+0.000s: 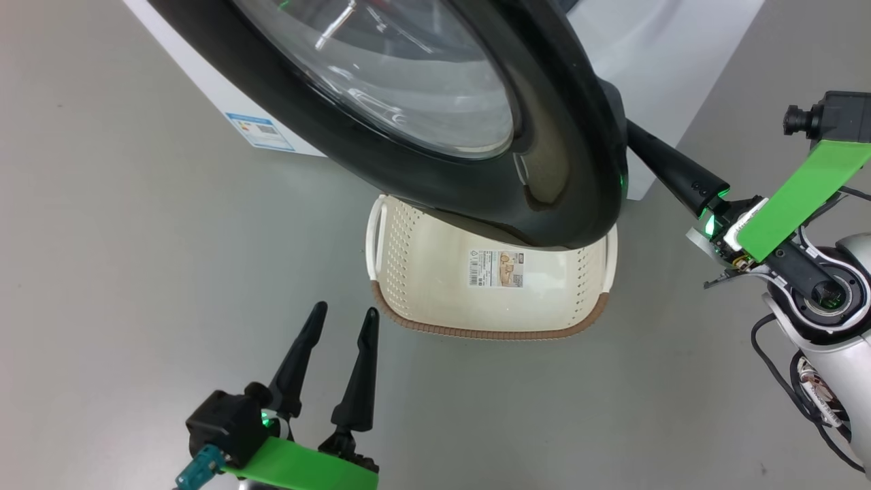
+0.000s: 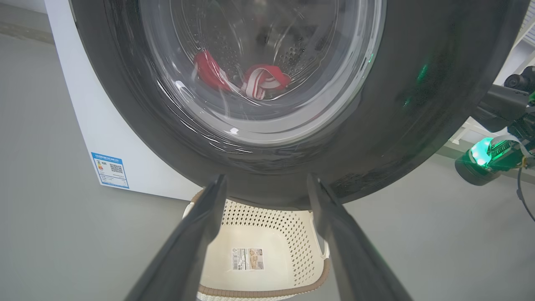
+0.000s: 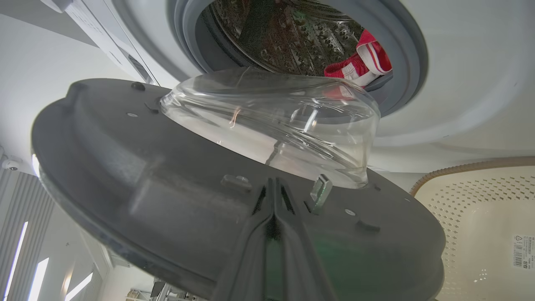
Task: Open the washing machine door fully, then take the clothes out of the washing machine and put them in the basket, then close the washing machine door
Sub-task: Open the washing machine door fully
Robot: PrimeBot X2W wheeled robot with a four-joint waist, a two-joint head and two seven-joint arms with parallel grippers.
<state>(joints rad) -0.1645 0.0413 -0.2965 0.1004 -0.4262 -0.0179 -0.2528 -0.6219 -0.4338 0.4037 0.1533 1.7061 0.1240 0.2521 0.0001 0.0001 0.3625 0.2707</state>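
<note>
Touching the half-open washing machine door (image 3: 125,167), the right gripper (image 3: 273,186) is closed.

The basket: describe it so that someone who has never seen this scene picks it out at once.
Find the big white washing machine with its round black-rimmed door hanging open. On the grey floor below that door sits the basket. It is the only cream perforated tub here, with a brown woven-look rim and a paper label on its bottom.

floor (image 1: 136,286): plain grey, matte | wall (image 3: 25,96): white | bright vertical strips (image 3: 16,255): perhaps windows, blurred
</note>
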